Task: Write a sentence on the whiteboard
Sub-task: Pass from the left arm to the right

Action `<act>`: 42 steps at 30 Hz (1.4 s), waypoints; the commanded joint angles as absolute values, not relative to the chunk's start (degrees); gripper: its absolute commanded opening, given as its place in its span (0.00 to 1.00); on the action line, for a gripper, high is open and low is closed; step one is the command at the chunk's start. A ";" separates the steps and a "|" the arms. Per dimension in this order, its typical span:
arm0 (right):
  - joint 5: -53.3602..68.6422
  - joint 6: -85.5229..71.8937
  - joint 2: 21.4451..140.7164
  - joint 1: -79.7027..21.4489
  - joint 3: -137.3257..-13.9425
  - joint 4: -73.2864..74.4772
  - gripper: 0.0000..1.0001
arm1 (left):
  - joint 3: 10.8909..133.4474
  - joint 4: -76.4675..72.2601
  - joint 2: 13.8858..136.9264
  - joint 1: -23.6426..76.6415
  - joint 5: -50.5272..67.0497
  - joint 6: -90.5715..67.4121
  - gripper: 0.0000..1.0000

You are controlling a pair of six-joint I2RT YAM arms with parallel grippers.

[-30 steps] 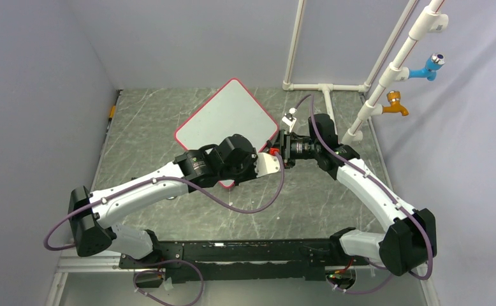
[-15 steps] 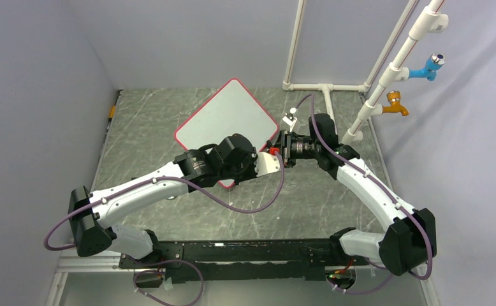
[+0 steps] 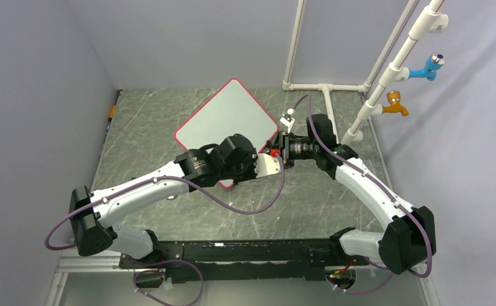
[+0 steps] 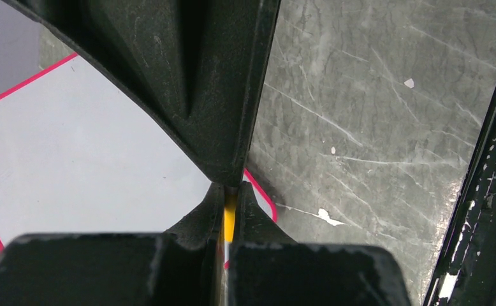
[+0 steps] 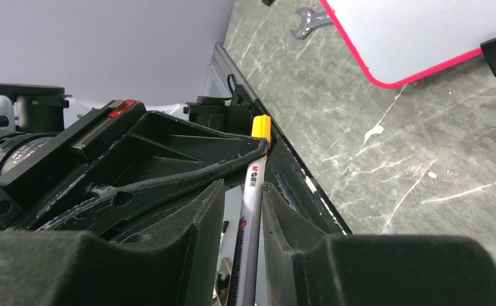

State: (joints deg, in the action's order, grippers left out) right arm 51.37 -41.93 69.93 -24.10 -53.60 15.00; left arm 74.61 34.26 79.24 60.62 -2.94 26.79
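Right claw (image 5: 243, 210) is open around the marker (image 5: 254, 169), left claw (image 4: 229, 194) is squeezing its orange end (image 4: 230, 215) at mid-frame; pulling straight apart along the barrel is looking safest for uncapping.

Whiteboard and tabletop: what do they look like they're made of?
The whiteboard: smooth white panel with faint sheen, likely coated board; thin red rim looks plastic. The tabletop: grey-green with pale veins and scuffs, stone or marble-print laminate; cannot tell which.
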 commanded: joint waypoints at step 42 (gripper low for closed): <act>50.15 -41.09 71.49 -27.35 -54.31 13.87 0.28 | 79.47 31.92 81.05 62.93 -4.63 23.98 0.00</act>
